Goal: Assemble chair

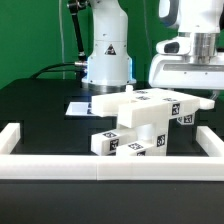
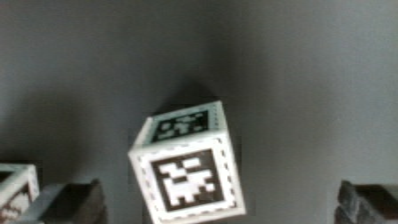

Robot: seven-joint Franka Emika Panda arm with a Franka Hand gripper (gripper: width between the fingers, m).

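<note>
The chair (image 1: 140,125), a stack of white tagged slabs and blocks, stands near the middle of the black bench (image 1: 40,105), just behind the white border rail (image 1: 110,165). The marker board (image 1: 82,107) lies flat behind it. The gripper (image 2: 221,203) hangs behind the stack's end on the exterior view's right, its jaws spread wide and holding nothing. In the wrist view, one tagged block (image 2: 187,165) sits between the fingers (image 2: 79,200), apart from both.

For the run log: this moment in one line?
two-finger gripper: open, grasping nothing | white blocky tagged plastic chair assembly: standing on black table
</note>
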